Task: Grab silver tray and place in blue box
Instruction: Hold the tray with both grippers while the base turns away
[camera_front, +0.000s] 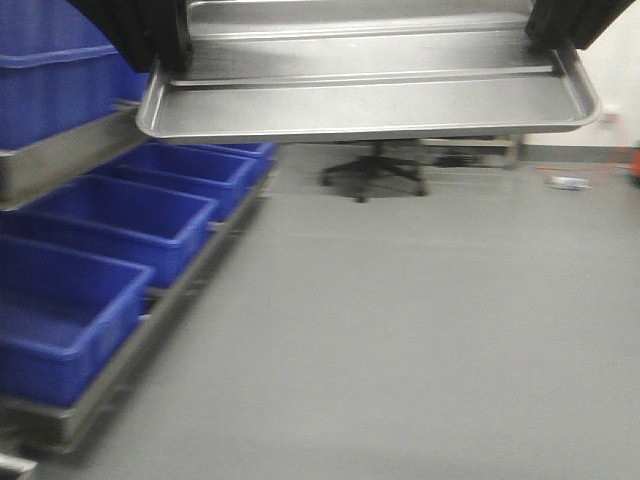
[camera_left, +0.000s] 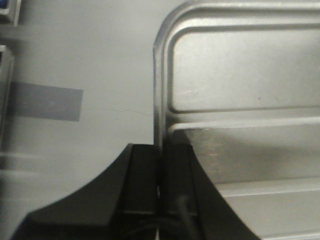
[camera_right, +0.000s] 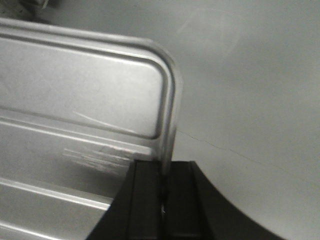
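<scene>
Underneath everything lies the grey floor (camera_front: 400, 340), bare across the middle and right of the front view. Along the left runs a low rack of glossy blue bins (camera_front: 110, 225). Above them, at the far left, sits the blue box (camera_front: 45, 90), resting on a dull-grey shelf (camera_front: 50, 165). Only part of the box shows, so its opening cannot be judged.

The silver tray (camera_front: 370, 105) hangs in the air at the top of the front view, well above the floor and roughly level. Its left corner appears just beside the dull-grey shelf, and whether they touch cannot be told. The left gripper (camera_left: 161, 150) pinches the tray's left rim, one finger inside the raised edge and one outside, pressed together on the metal. The right gripper (camera_right: 165, 167) is clamped on the right rim in the same way.

The step in hand looks like the carry toward the box. To do it well, both arms should travel together at one pace, so the tray neither twists nor slides out of these thin edge grips. It should be held level and lifted clear of the box's rim before lowering. The fingers should part only once the tray rests inside.
</scene>
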